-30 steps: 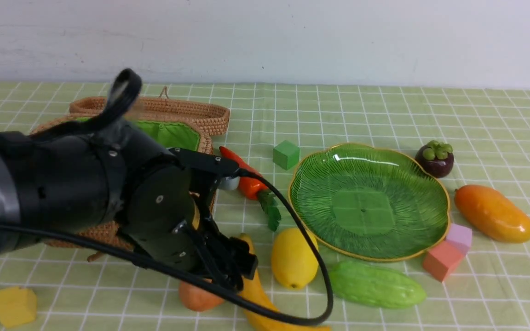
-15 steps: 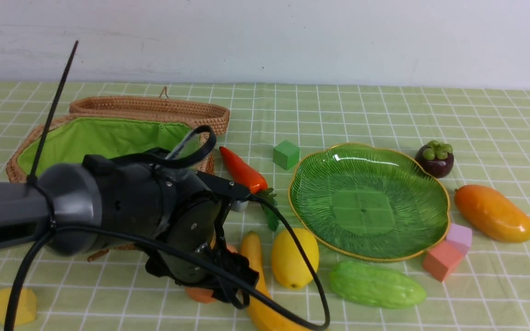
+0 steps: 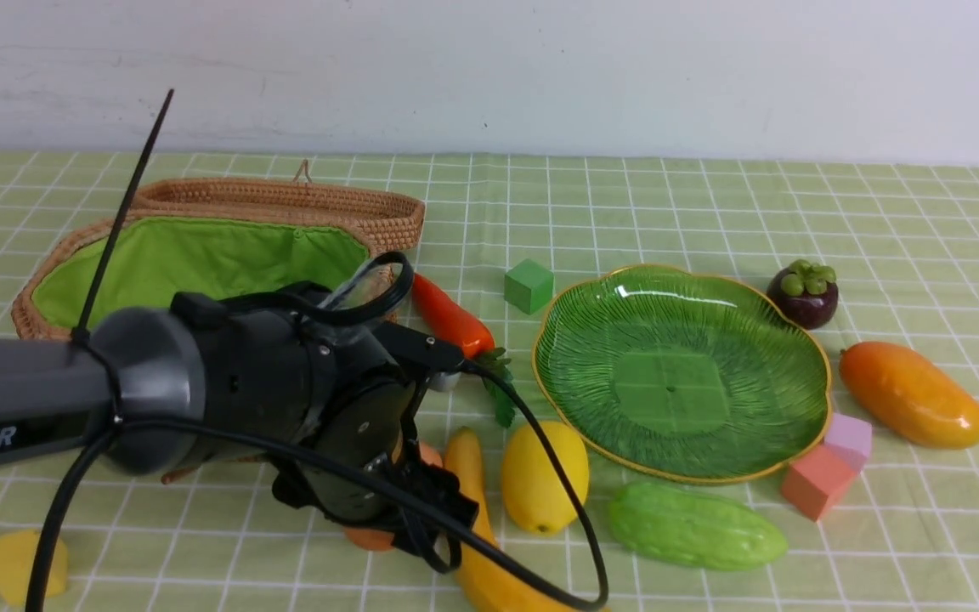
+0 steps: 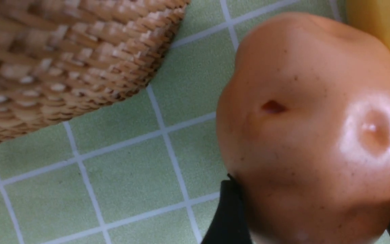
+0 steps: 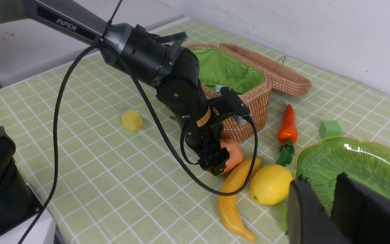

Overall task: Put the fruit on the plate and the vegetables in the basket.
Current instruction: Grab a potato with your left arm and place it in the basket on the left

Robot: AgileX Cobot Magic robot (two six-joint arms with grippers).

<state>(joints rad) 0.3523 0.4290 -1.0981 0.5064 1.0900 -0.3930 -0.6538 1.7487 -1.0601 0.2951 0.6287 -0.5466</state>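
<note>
The left gripper (image 3: pixel 418 513) is down on the checked green tablecloth (image 3: pixel 710 195). Its black jaws press against both sides of the orange-brown potato (image 4: pixel 313 118), which sits on the cloth close to the basket's wicker wall and just beside the banana. The right gripper (image 5: pixel 332 181) appears only in its own wrist view, with a narrow gap between its jaws and nothing in it.

The left arm (image 3: pixel 22 399) carries the white word "PIPER". A yellow sticker (image 5: pixel 203 118) near its wrist is too small to read.

The basket (image 3: pixel 31 302) stands open with its lid (image 3: pixel 285 200) lying back behind it, and only bright green lining shows inside. The plate (image 3: pixel 761 340) shows only its own bare ribbing.

The rest lies on the cloth:
- The banana (image 3: pixel 477 544) is at the near edge.
- The gourd (image 3: pixel 693 527) is in front of the plate.
- The mango (image 3: pixel 914 395) is to the plate's right.
- The lemon (image 3: pixel 543 476) is between the banana and the plate.
- The carrot (image 3: pixel 451 319) is between the basket and the plate.
- The mangosteen (image 3: pixel 804 293) is by the plate's far right rim.
- A pink cube (image 3: pixel 814 482) and a lilac cube (image 3: pixel 849 435) sit just beside the plate's near right edge.
- A green cube (image 3: pixel 529 286) lies by the plate's far left edge.
- A yellow cube (image 3: pixel 18 565) is well off to the left.
</note>
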